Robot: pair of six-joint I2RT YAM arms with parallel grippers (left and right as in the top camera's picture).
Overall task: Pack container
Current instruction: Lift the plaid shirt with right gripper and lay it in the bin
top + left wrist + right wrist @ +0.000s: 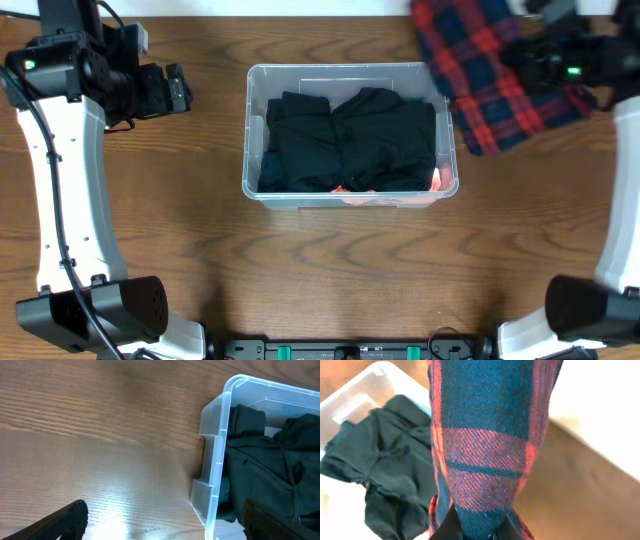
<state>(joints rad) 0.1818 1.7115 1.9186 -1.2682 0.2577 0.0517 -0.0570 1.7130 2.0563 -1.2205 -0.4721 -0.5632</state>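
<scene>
The clear plastic container (252, 130) stands mid-table, holding dark folded clothes (350, 140) with a bit of pink cloth (437, 180) at its front right corner. My right gripper (530, 55) is shut on a red and navy plaid cloth (480, 70), holding it in the air just past the container's right rim; in the right wrist view the plaid (490, 435) hangs from the fingers (475, 530). My left gripper (178, 88) is open and empty, left of the container (220, 450); its fingers (165, 522) are high above the bare table.
The wooden table (330, 270) runs around the bin. The arm bases stand at the front left (95, 310) and front right (590, 310). The table's far edge is near the plaid cloth.
</scene>
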